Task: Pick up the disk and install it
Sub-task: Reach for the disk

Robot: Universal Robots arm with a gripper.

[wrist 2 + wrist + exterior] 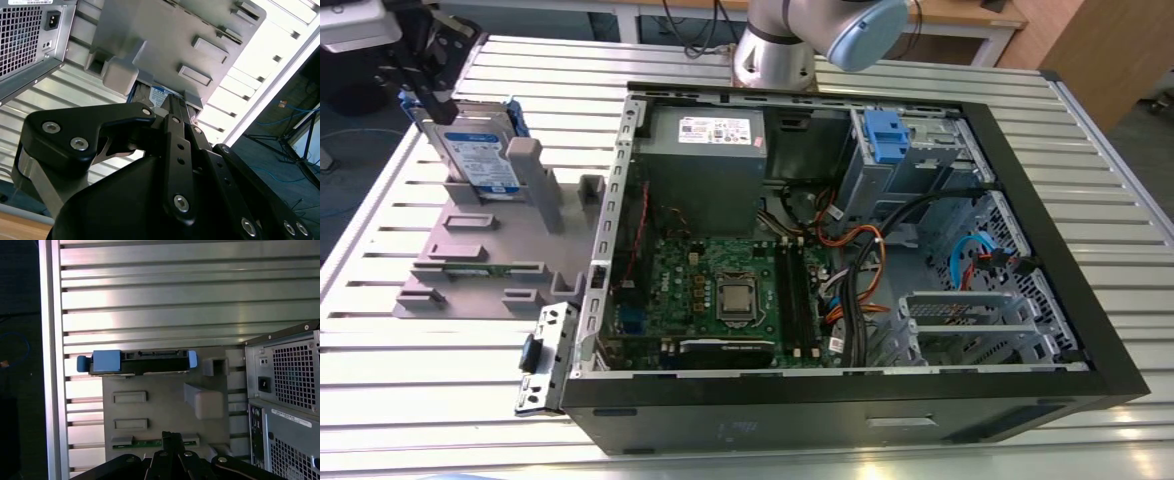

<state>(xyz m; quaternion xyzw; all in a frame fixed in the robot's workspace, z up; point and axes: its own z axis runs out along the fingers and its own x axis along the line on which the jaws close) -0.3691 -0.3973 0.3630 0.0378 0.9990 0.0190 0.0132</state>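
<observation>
The disk (480, 150), a silver drive with a white-and-blue label in a blue bracket, stands on edge in a slot of the grey holder (467, 250) at the exterior view's left. My gripper (438, 105) hovers just above its upper corner, apart from it. In the first wrist view the disk (140, 362) is seen edge-on beyond the gripper (171, 436), whose fingers lie together with nothing between them. In the second wrist view the gripper (172, 107) sits short of the disk's label (160, 94).
The open computer case (1067, 330) lies flat to the exterior view's right of the holder. Inside are a grey power supply (707, 150), a motherboard (720, 290), loose cables (854, 250) and a drive bay with a blue latch (887, 135). A slatted metal table (427, 350) carries everything.
</observation>
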